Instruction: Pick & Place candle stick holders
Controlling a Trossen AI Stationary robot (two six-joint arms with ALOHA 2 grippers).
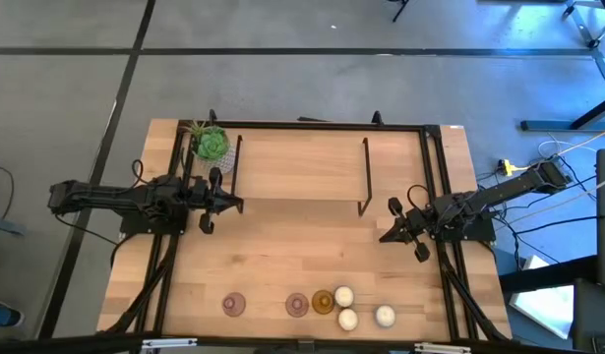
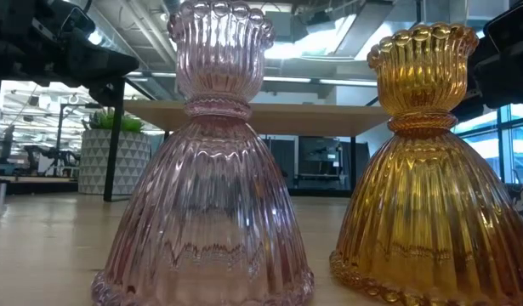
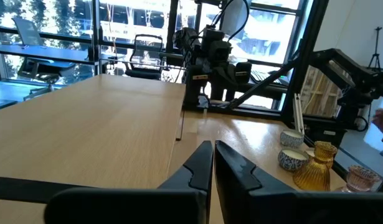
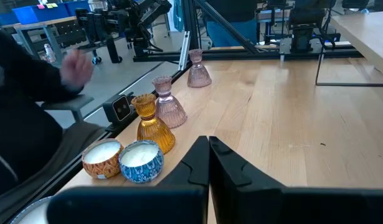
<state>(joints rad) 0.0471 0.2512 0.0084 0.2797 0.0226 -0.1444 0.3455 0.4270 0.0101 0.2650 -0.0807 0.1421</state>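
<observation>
The pale wooden table (image 1: 312,256) stood on a grey floor, with office windows and desks showing beyond. Six candle holders (image 1: 322,303) sat in a row along its near edge. The left gripper (image 1: 223,205) and right gripper (image 1: 393,228) hung well apart from them, each with fingers pressed together, holding nothing.

Robotics lab in an open office floor. Wooden bench (image 1: 312,246) on grey concrete, cables (image 1: 568,211) trailing alongside. Office chairs (image 3: 144,53), desks, big windows beyond.
</observation>
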